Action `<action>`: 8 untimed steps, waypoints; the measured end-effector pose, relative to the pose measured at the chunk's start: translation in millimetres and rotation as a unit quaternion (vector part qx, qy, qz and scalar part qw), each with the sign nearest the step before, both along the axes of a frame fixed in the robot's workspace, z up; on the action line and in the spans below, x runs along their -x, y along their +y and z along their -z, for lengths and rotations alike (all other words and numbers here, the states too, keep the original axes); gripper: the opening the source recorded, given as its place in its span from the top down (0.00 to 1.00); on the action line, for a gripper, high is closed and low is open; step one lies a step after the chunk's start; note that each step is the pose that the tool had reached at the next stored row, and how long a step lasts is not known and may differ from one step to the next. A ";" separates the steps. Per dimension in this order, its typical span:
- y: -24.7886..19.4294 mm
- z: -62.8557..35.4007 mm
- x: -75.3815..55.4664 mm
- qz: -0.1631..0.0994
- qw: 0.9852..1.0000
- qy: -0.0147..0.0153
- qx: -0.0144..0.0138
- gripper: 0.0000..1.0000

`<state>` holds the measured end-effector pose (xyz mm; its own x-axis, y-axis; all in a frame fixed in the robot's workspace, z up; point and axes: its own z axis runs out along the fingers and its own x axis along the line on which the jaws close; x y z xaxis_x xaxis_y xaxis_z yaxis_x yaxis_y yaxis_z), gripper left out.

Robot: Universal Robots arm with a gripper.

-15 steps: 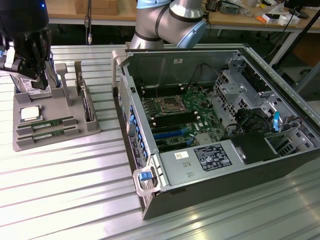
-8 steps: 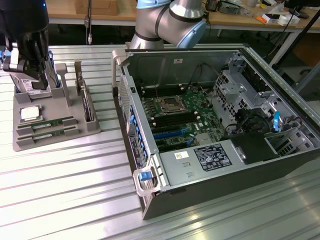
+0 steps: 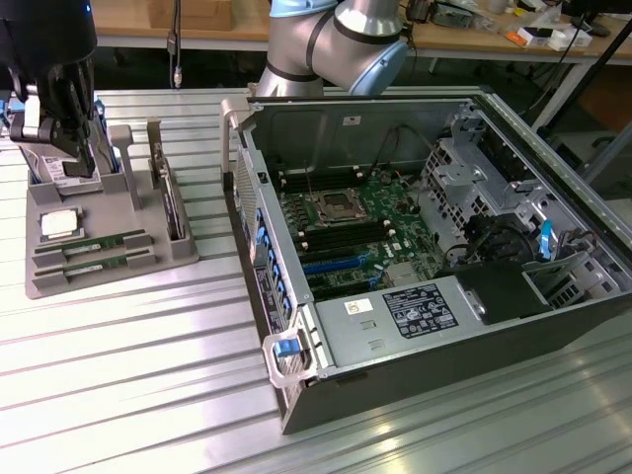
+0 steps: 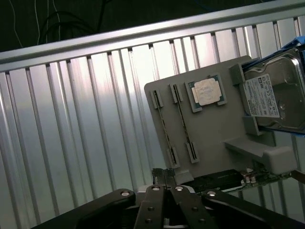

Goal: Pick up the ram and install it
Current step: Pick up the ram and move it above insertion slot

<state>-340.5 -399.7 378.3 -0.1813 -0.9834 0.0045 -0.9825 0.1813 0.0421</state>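
Two green ram sticks (image 3: 94, 244) stand on edge in slots at the front of a grey holder tray (image 3: 148, 259) on the exterior view's left. In the wrist view the same ram sticks (image 4: 165, 128) run side by side on the tray (image 4: 224, 129). My black gripper (image 3: 87, 160) hangs over the back of the tray, above the hard drive (image 3: 69, 178) and apart from the ram. Its fingers (image 4: 157, 183) are pressed together with nothing between them.
A square silver processor (image 3: 59, 224) lies on the tray beside the ram, and a hard drive (image 4: 274, 93) sits at the tray's end. The open computer case (image 3: 296, 380) lies on the exterior view's right, its motherboard (image 3: 365, 222) with memory slots exposed. Ribbed metal table (image 3: 138, 375) all round.
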 end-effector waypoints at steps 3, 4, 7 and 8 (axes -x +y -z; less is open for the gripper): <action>0.0 0.0 0.0 0.000 1.000 0.000 0.000 0.77; 0.0 0.0 0.0 0.000 1.000 0.000 0.000 0.64; 0.0 0.2 -0.1 0.000 1.000 0.000 0.000 0.64; 0.0 0.9 0.0 0.000 1.000 0.000 0.000 0.64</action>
<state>-340.5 -399.7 377.3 -0.1813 -0.9834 0.0044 -0.9825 0.1813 0.0421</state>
